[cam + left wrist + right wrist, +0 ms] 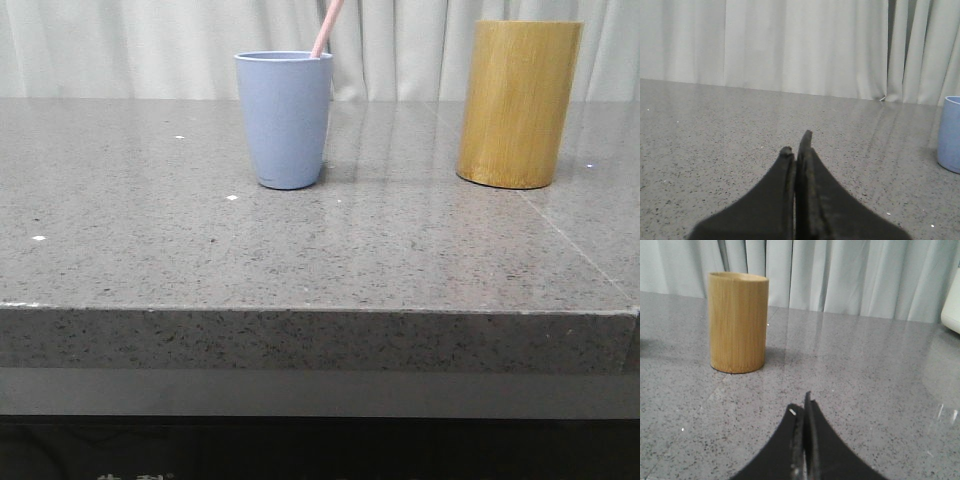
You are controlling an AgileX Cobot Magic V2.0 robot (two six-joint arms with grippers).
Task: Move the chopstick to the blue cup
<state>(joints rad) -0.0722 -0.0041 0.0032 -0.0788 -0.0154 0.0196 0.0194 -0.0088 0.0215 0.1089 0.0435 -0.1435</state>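
The blue cup (284,119) stands upright on the grey stone table (300,240), left of centre. A pale pink chopstick (327,27) leans out of its right rim and runs off the top of the front view. Part of the cup also shows in the left wrist view (950,134). My left gripper (796,146) is shut and empty, low over the table, well apart from the cup. My right gripper (801,407) is shut and empty, with the bamboo cylinder (738,322) ahead of it. Neither gripper shows in the front view.
The taller yellow-brown bamboo cylinder (519,103) stands at the back right of the table. A white object (952,310) sits at the edge of the right wrist view. Pale curtains hang behind. The table's front edge (300,310) runs across the front view.
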